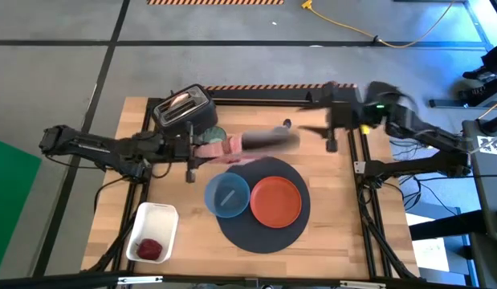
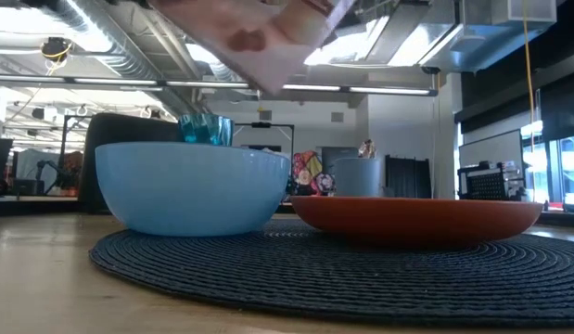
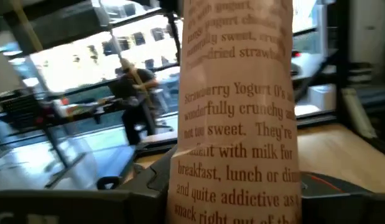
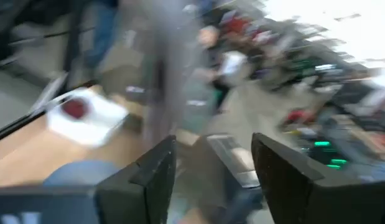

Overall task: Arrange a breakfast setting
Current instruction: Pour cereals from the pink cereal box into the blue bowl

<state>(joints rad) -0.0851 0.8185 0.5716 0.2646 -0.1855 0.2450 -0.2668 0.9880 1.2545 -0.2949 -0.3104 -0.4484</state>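
At the table's 7 o'clock corner in the high view a white rectangular tray (image 1: 156, 225) holds a dark red lump (image 1: 149, 249). At about 10 o'clock stands the black toaster (image 1: 184, 110), a slice showing in its slot.

The left arm reaches in from 9 o'clock, and the left gripper (image 1: 201, 149) pinches a pink cereal box (image 1: 244, 144) (image 3: 236, 118). The box's long axis lies nearly level, running from 9 toward 3 o'clock, its free end pointing at 3 o'clock above the mat's far edge. In the left wrist view its printed panel reads "Strawberry Yogurt O's". The translucent green tumbler (image 1: 213, 134) stands just beside the toaster, at its 4 o'clock, partly hidden by the gripper.

The large dark blue-grey round mat (image 1: 248, 233) lies at the table's centre. On it the small blue bowl (image 1: 226, 195) (image 2: 192, 186) sits toward 9 o'clock, with the orange plate (image 1: 275, 201) (image 2: 416, 218) just beside it toward 3 o'clock; the low view leaves a narrow gap between them.

The right gripper (image 1: 312, 128) (image 4: 214, 171) hangs at 1 o'clock, off the mat, its fingers spread wide and holding nothing.
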